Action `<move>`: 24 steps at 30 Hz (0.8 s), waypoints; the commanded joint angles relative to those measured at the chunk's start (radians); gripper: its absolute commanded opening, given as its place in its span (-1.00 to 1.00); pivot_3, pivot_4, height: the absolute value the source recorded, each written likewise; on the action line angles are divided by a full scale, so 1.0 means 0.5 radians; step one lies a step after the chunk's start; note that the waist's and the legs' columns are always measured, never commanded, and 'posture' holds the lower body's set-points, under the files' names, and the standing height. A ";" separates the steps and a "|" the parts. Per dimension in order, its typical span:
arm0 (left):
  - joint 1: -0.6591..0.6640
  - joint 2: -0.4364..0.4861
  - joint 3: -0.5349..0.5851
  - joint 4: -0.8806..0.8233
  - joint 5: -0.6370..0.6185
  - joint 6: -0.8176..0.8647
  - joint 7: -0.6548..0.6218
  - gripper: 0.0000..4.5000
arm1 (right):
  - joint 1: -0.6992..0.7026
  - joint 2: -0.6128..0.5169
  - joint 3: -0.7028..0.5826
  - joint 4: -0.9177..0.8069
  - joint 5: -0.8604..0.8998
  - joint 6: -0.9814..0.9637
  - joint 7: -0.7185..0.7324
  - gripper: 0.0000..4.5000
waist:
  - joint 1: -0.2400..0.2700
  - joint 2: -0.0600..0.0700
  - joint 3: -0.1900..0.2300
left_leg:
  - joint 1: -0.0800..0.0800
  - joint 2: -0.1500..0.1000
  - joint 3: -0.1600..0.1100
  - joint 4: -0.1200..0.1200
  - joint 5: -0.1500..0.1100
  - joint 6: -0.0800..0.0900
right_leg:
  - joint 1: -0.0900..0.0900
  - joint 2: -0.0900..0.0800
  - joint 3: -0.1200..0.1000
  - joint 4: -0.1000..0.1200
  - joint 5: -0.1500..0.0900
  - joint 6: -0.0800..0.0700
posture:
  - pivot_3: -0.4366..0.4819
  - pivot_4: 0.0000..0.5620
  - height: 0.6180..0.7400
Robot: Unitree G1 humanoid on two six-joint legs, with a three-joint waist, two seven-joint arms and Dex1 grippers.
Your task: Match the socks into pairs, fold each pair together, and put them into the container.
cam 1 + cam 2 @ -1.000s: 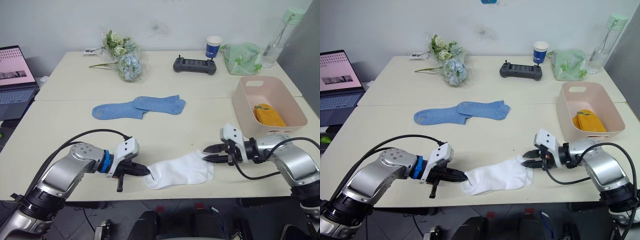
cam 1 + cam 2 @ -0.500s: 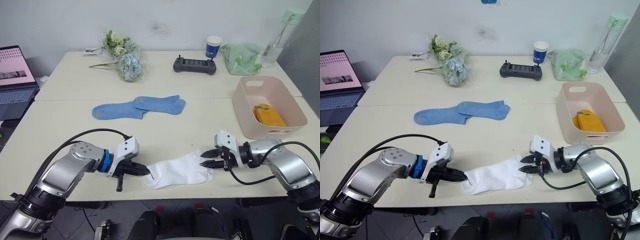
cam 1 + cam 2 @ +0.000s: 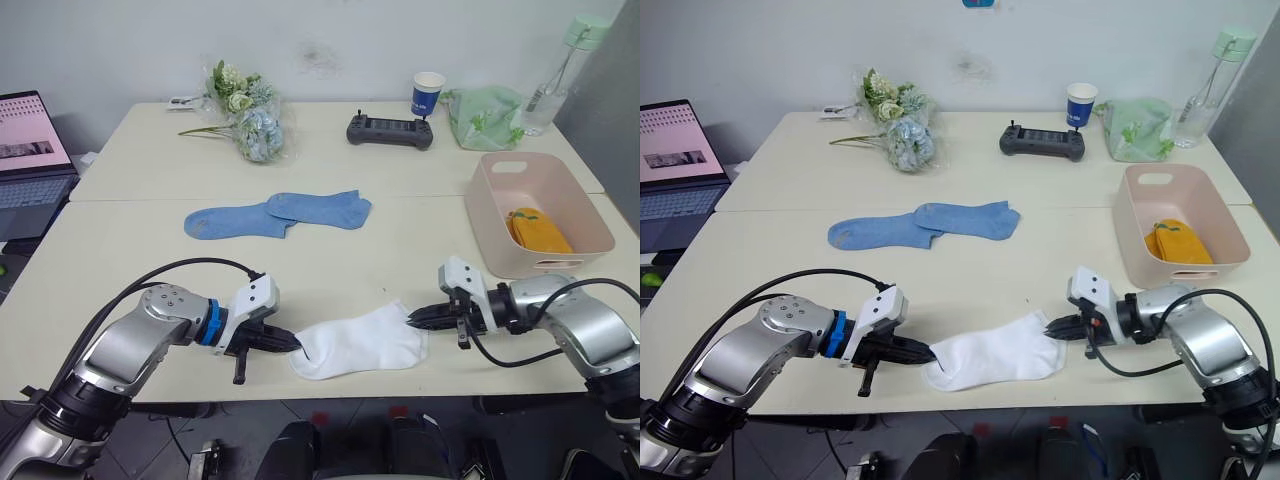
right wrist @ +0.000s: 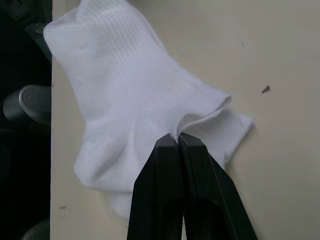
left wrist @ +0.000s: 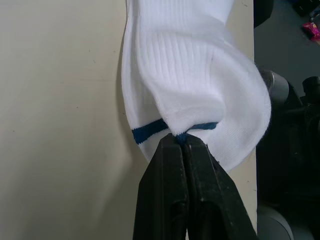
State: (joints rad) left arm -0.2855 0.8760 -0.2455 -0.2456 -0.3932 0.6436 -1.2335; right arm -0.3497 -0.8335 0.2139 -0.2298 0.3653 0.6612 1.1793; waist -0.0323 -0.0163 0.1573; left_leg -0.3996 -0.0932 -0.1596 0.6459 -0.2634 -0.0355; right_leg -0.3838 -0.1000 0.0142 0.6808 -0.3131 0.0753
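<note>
The newly closed right gripper (image 3: 1052,326) and already closed left gripper (image 3: 927,352) each pinch the white socks (image 3: 992,355); folding comes next.

The big table (image 3: 150,250) holds white socks (image 3: 355,342), blue socks (image 3: 275,215), a pink tub (image 3: 535,215), flowers (image 3: 245,120), a cup (image 3: 427,93), a black controller (image 3: 390,130), a green bag (image 3: 485,115) and a bottle (image 3: 560,75).

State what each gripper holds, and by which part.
Both hold the white socks: left gripper pinches the blue-striped toe end, right gripper the opposite end's edge.
</note>
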 commanded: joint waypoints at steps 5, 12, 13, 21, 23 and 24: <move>-0.042 -0.058 -0.023 -0.023 0.025 -0.033 0.008 -1.00 | -0.045 -0.002 -0.024 0.082 -0.027 -0.100 0.012 -0.99 | 0.001 0.000 0.000 | 0.000 0.000 0.000 0.000 0.000 0.000 | 0.000 0.000 0.000 0.000 0.000 0.000 | -0.05 -0.47 1.00; -0.010 -0.055 -0.049 -0.035 0.069 -0.042 0.014 -1.00 | -0.052 0.023 -0.005 0.152 -0.082 -0.158 0.010 -0.99 | 0.001 0.000 0.000 | 0.000 0.000 0.000 0.000 0.000 0.000 | 0.000 0.000 0.000 0.000 0.000 0.000 | -0.05 -0.47 1.00; -0.009 -0.054 -0.049 -0.029 0.077 -0.046 0.019 -1.00 | -0.053 0.022 -0.003 0.154 -0.083 -0.158 0.012 -0.99 | 0.001 0.000 0.000 | 0.000 0.000 0.000 0.000 0.000 0.000 | 0.000 0.000 0.000 0.000 0.000 0.000 | -0.05 -0.47 1.00; -0.007 -0.029 -0.028 -0.001 0.096 -0.066 -0.008 -1.00 | -0.030 0.016 0.004 0.134 -0.089 -0.153 0.017 -0.99 | 0.001 0.000 0.000 | 0.000 0.000 0.000 0.000 0.000 0.000 | 0.000 0.000 0.000 0.000 0.000 0.000 | -0.05 -0.47 1.00; -0.008 -0.019 -0.029 0.000 0.095 -0.064 -0.018 -1.00 | -0.029 0.017 0.001 0.135 -0.091 -0.150 0.020 -0.99 | 0.001 0.000 0.000 | 0.000 0.000 0.000 0.000 0.000 0.000 | 0.000 0.000 0.000 0.000 0.000 0.000 | -0.05 -0.47 1.00; -0.008 -0.013 -0.033 0.000 0.098 -0.065 -0.025 -1.00 | -0.029 0.017 0.001 0.137 -0.094 -0.151 0.021 -0.99 | 0.001 0.000 0.000 | 0.000 0.000 0.000 0.000 0.000 0.000 | 0.000 0.000 0.000 0.000 0.000 0.000 | -0.05 -0.47 1.00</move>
State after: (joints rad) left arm -0.2879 0.8529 -0.2723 -0.2385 -0.3489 0.6224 -1.2352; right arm -0.3625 -0.8203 0.2208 -0.1477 0.3147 0.5960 1.1801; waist -0.0320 -0.0163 0.1573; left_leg -0.3996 -0.0933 -0.1595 0.6460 -0.2634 -0.0356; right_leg -0.3838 -0.1000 0.0143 0.6808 -0.3131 0.0753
